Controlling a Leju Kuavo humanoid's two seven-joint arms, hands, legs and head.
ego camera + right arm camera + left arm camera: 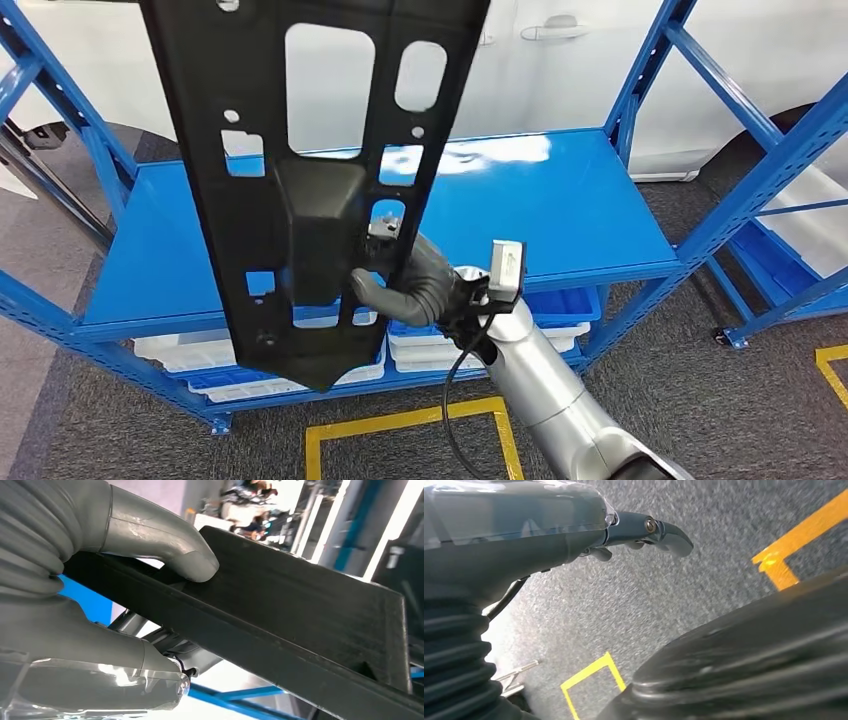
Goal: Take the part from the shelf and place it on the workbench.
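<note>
A long black plastic part (300,170) with several cut-outs hangs upright in the air in front of the blue shelf (540,200), covering much of the shelf's left half. My right hand (400,285) grips it near its lower end, fingers hooked around its edge. In the right wrist view the thumb (165,545) presses on the part's flat black face (300,610) and the other fingers (125,675) sit under it. My left hand (574,530) hangs over the grey floor and holds nothing, with one dark finger (669,532) stretched out.
White and blue bins (440,345) sit on the shelf's lower level. Yellow tape (400,420) marks a box on the grey carpet in front. A white car (600,60) stands behind the shelf. Another blue rack (780,150) is at the right.
</note>
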